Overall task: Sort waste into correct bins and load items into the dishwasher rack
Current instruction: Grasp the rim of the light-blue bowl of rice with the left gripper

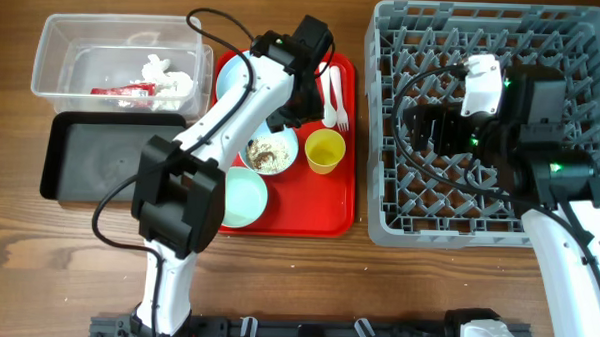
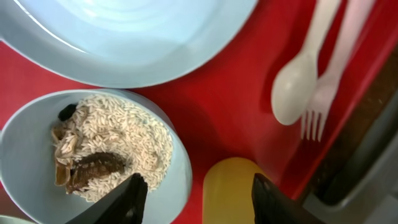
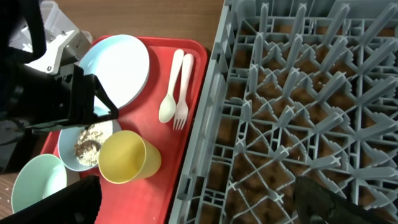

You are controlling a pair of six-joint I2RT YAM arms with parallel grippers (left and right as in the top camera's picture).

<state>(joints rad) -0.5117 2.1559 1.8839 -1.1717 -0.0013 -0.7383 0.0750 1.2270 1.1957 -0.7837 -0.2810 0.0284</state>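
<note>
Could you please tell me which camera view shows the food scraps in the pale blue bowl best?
The left wrist view: the beige rice-like food scraps lie in the round pale blue bowl close up, dark brown bits visible among them. Overhead shows them small beside the left arm; the right wrist view shows them small and distant.

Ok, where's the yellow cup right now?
Overhead, the yellow cup stands on the red tray near its right edge, just below the spoon and fork and right of the rice bowl.

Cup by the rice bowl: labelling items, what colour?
The cup is yellow, clearest from the right wrist.
</note>
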